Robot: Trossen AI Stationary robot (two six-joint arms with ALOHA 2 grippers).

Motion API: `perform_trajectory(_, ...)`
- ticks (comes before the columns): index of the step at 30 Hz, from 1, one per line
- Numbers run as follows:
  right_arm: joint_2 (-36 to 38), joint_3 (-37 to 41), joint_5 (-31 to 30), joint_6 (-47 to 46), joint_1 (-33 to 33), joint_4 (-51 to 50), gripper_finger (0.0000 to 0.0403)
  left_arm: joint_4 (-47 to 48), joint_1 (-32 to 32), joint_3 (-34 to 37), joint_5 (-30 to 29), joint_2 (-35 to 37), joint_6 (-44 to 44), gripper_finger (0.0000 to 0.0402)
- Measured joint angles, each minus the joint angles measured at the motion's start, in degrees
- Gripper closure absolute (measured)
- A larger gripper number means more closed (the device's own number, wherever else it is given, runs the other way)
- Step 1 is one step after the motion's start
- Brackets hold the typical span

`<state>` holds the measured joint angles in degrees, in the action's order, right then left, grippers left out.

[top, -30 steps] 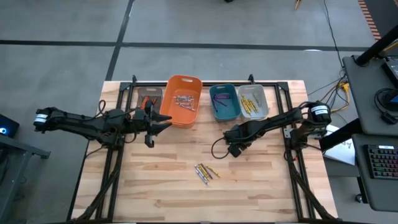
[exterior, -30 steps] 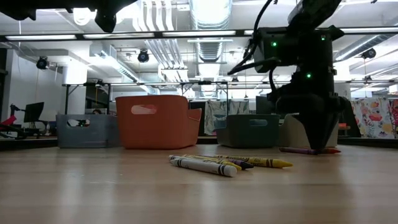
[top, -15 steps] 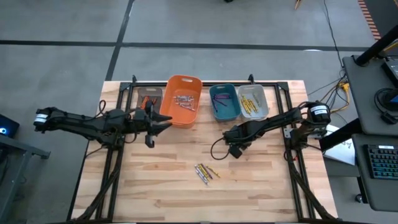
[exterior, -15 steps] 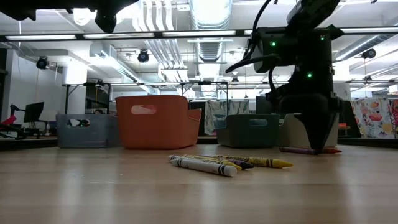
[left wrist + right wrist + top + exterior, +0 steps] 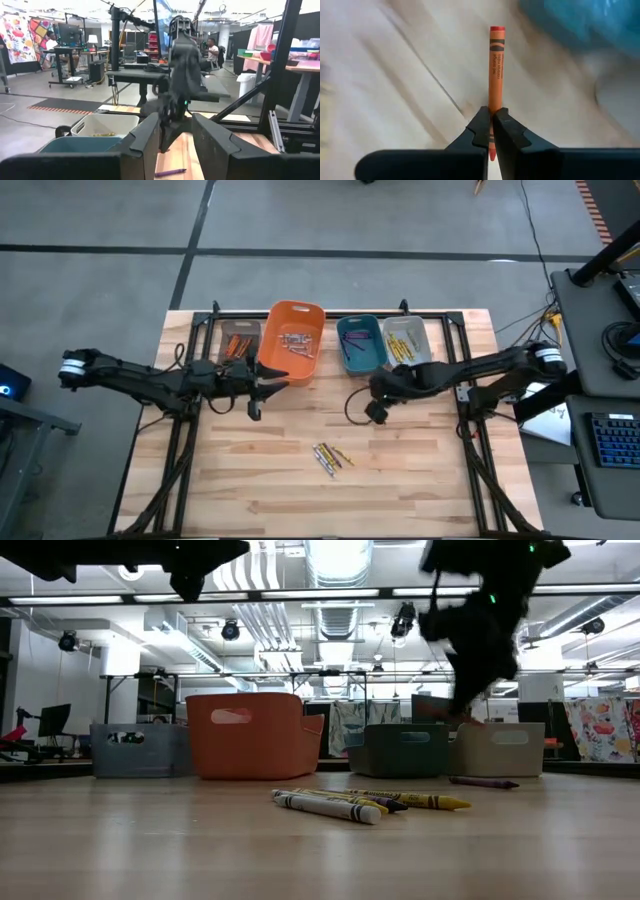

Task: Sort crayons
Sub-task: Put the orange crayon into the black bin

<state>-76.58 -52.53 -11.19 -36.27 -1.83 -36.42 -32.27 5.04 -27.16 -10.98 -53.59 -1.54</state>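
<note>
Right gripper (image 5: 490, 131) clamps an orange crayon (image 5: 494, 70) above the table (image 5: 420, 470).

The crayon's wrapper carries dark print, too small to read. That gripper hangs just before the teal bin (image 5: 360, 343). A purple crayon (image 5: 483, 782) lies on the wood near the beige bin (image 5: 500, 749); a small pile of crayons (image 5: 331, 457) lies mid-table, others sit in the bins. Left gripper (image 5: 175, 135) hovers by the orange bin (image 5: 294, 340), fingers apart, holding nothing.

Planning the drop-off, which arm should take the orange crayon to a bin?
Right. Its pincer is shut on the orange crayon, lifted off the table near the bins. The left pincer holds no crayon.
</note>
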Motion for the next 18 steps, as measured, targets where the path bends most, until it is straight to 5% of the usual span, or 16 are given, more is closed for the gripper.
perform_trajectory(7,3.2,1.6,2.4,18.7,0.0,30.2,0.0395,-6.1,0.0,0.0,1.4,-5.6,0.2,0.0282)
perform_trajectory(18,-5.0,2.3,11.6,37.5,0.0,64.6,0.0395,-11.7,0.0,0.0,1.5,-11.9,1.1,0.0203)
